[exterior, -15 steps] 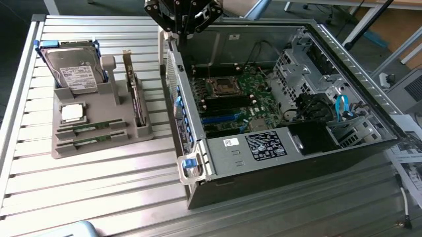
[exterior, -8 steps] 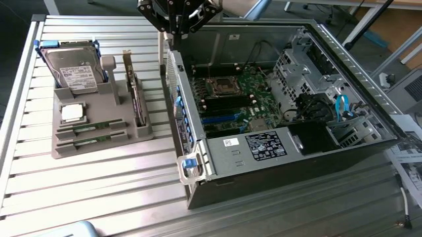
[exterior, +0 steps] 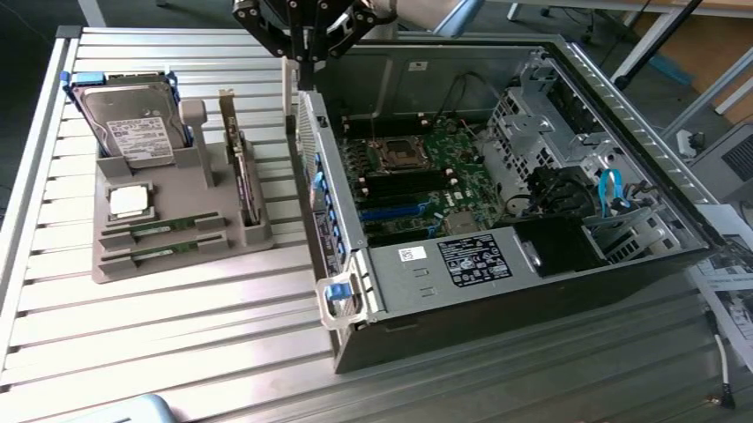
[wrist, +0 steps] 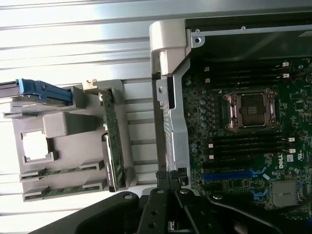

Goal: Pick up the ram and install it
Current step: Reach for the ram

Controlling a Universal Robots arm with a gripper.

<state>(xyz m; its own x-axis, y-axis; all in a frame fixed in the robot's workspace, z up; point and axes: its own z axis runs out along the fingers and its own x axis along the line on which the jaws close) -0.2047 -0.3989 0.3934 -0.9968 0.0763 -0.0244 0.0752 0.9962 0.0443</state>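
The ram [exterior: 151, 228] stands on its long edge in a slot of the gray holder [exterior: 182, 207], at the end opposite the drive [exterior: 132, 119]. It is just beside a second stick [exterior: 153, 254] of the same kind, with the processor [exterior: 130, 201] next to them and the card [exterior: 243, 167] upright along the holder's edge toward the case [exterior: 471, 322]. The gripper [exterior: 309, 58], jaws closed together on nothing, hangs well apart from the ram, above the open case's wall that faces the holder; both stand on a slatted table [exterior: 176, 335].
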